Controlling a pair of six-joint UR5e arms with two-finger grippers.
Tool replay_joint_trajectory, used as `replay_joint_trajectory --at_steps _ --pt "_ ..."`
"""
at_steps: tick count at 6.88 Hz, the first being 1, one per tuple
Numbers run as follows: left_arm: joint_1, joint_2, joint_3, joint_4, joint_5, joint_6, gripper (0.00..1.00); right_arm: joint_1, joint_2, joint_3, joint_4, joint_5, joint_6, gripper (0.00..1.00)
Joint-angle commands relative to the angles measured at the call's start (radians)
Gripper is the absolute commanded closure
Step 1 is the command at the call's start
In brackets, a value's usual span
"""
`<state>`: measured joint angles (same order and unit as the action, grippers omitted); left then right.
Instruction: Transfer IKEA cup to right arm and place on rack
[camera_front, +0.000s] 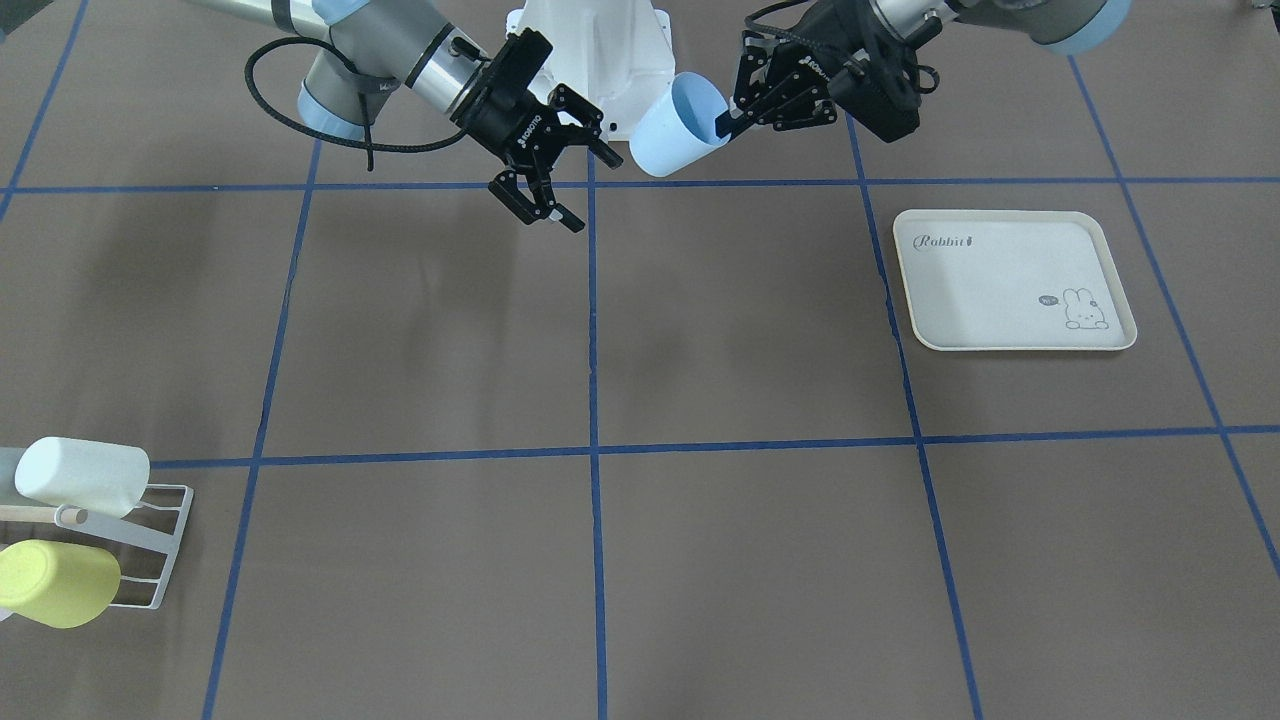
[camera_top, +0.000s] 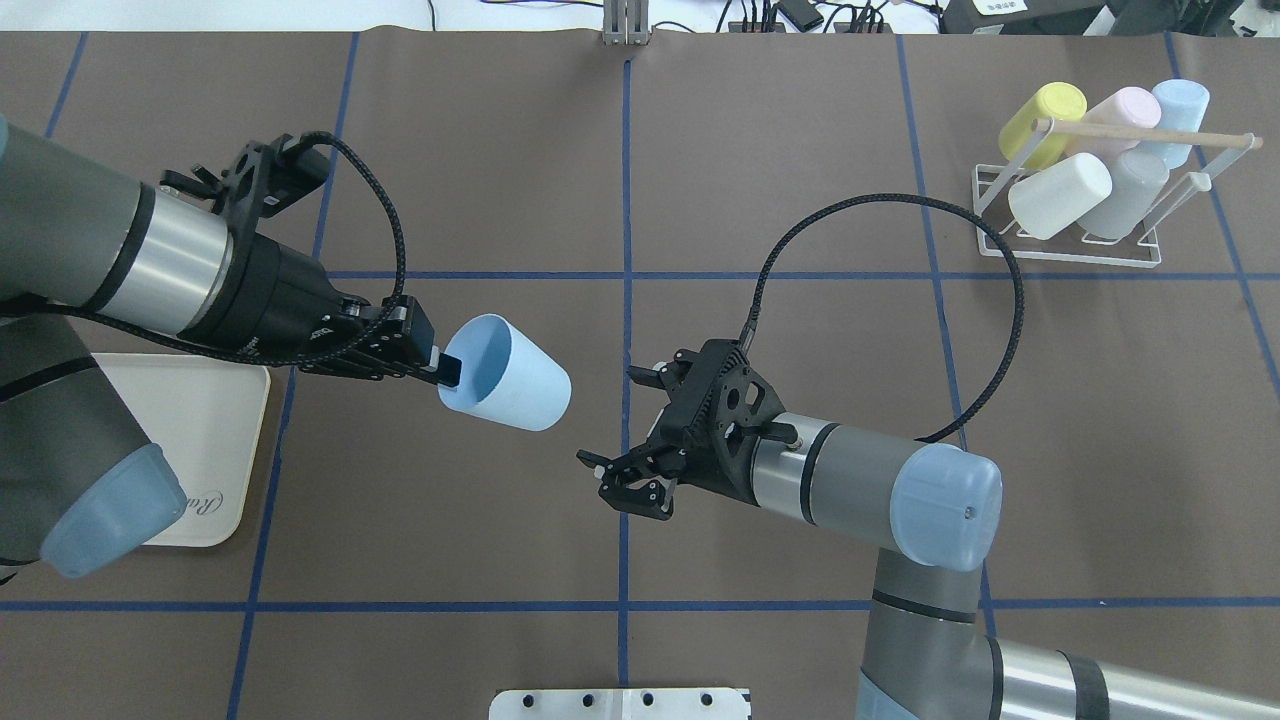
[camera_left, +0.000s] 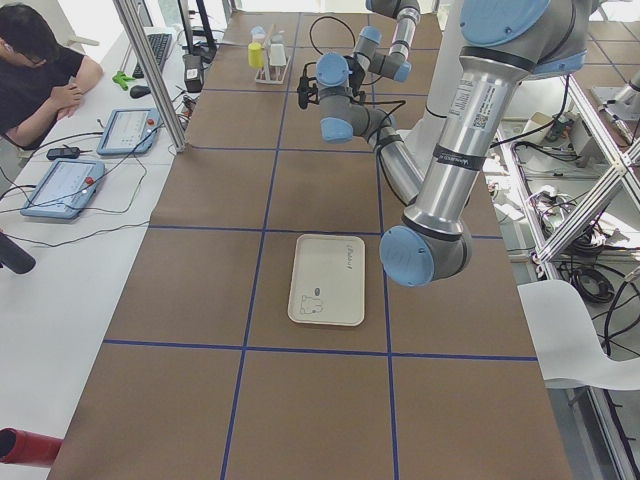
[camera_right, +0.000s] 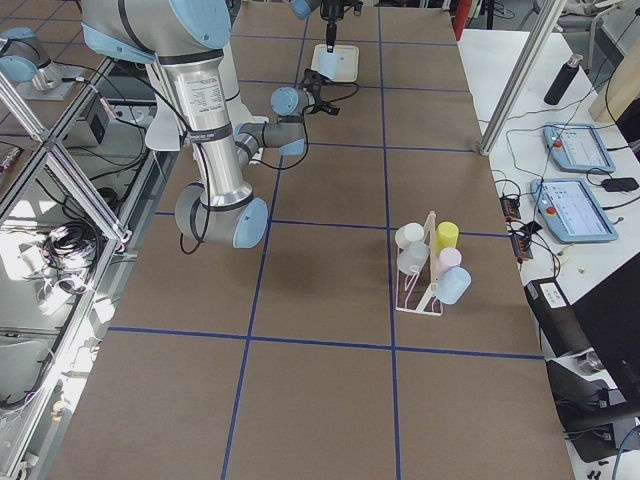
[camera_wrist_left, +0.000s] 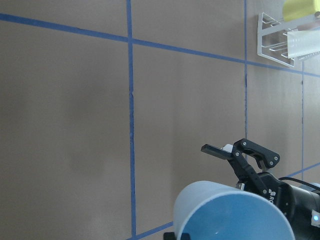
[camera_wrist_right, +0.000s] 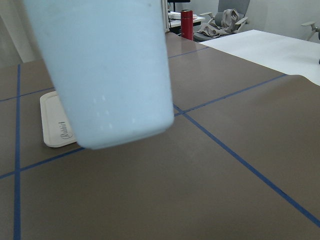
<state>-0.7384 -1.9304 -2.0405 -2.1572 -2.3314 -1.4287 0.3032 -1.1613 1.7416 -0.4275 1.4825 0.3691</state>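
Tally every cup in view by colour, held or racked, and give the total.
Light blue: 2, the held cup in the left gripper and the blue cup on the rack
Yellow cup: 1
Pink cup: 1
White cup: 1
Grey cup: 1
Total: 6

Left arm and right arm silver-grey tubes, pale blue joint caps, black linkage left hand and right hand, braided black cables looping outside, white base

Our left arm reaches toward the middle, and our left gripper pinches the rim of the cup in the air. Our right arm points our right gripper at it, fingers spread wide.
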Motion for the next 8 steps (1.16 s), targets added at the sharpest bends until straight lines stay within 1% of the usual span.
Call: replay_joint_trajectory --at_steps 1,2,5,6,7,8 --pt "0.028 -0.025 0.035 -0.009 0.001 -0.001 1.00 -0.010 0.002 -0.010 0.044 -0.001 -0.052 0.01" --pt "0.037 -0.044 0.055 -0.009 0.001 -0.001 1.00 -0.015 0.000 -0.011 0.090 -0.001 -0.052 0.01" --pt "0.066 -0.058 0.074 -0.009 0.003 0.001 1.00 -0.016 0.000 -0.011 0.119 -0.001 -0.053 0.01" --pt "0.068 -0.061 0.080 -0.012 0.003 0.004 1.00 -0.016 -0.003 -0.013 0.146 -0.001 -0.053 0.01" --pt "0.068 -0.061 0.103 -0.051 0.001 0.004 1.00 -0.018 -0.003 -0.013 0.147 -0.001 -0.062 0.01" --pt "0.068 -0.058 0.140 -0.126 -0.002 0.007 1.00 -0.024 -0.001 -0.014 0.166 -0.001 -0.108 0.01"
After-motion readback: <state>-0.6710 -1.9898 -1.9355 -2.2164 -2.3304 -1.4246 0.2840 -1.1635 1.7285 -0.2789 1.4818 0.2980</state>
